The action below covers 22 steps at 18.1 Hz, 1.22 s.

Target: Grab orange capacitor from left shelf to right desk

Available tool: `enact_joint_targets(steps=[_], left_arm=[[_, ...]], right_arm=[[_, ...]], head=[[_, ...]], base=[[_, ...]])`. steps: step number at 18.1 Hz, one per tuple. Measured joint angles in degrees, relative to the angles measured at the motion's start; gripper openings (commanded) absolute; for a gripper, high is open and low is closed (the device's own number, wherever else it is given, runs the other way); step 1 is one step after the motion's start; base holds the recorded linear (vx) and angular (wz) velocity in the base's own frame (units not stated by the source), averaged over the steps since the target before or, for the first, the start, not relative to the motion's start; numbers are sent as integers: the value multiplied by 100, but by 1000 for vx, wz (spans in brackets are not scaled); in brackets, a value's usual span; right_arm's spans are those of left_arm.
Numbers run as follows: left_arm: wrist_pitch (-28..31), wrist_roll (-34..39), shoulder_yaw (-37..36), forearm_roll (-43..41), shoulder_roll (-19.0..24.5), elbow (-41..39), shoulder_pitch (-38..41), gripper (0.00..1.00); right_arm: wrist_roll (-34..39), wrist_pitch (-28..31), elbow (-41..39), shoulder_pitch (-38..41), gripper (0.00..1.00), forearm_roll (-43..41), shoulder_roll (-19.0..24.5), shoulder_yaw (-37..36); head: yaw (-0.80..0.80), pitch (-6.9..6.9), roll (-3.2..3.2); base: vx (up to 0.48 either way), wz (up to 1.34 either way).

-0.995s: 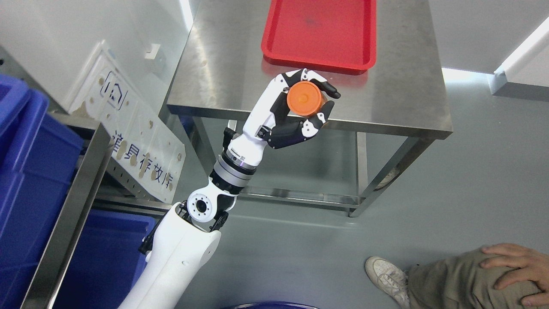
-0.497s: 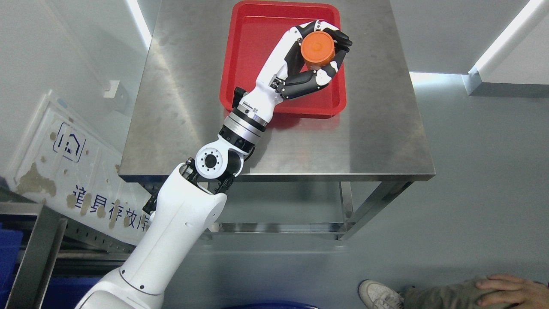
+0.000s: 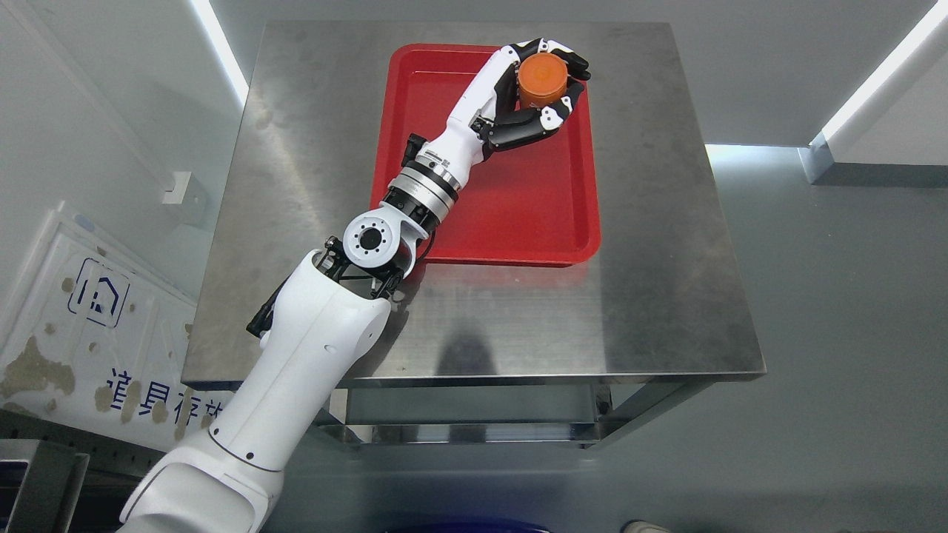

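The orange capacitor showed only its round top; its lower body was hidden by the fingers curled around it. The left hand held it tight, thumb below and fingers above, with the arm stretched out from the lower left over the steel desk. Hand and capacitor hung over the red tray's far right corner.
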Motion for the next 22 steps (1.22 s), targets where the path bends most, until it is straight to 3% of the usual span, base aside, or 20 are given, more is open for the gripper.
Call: enact_joint_targets(steps=[7, 12, 15, 20, 22], left_arm=[[66, -39, 79, 5, 0, 401, -41, 18], [81, -40, 130, 5, 0, 564, -41, 50], [149, -40, 179, 4, 0, 632, -57, 59], [175, -32, 367, 4, 0, 672, -261, 96], [178, -32, 522, 4, 0, 665, -431, 100]], right_arm=[[0, -20, 0, 1, 100, 0, 0, 0], [0, -23, 0, 1, 100, 0, 0, 0], [0, -23, 0, 1, 100, 0, 0, 0], [0, -26, 0, 1, 100, 0, 0, 0], [0, -27, 0, 1, 100, 0, 0, 0]], head=[[0, 1, 0], [0, 1, 0], [0, 1, 0], [0, 1, 0], [0, 2, 0]], base=[[47, 2], [-2, 0], [0, 0], [0, 0], [0, 0]])
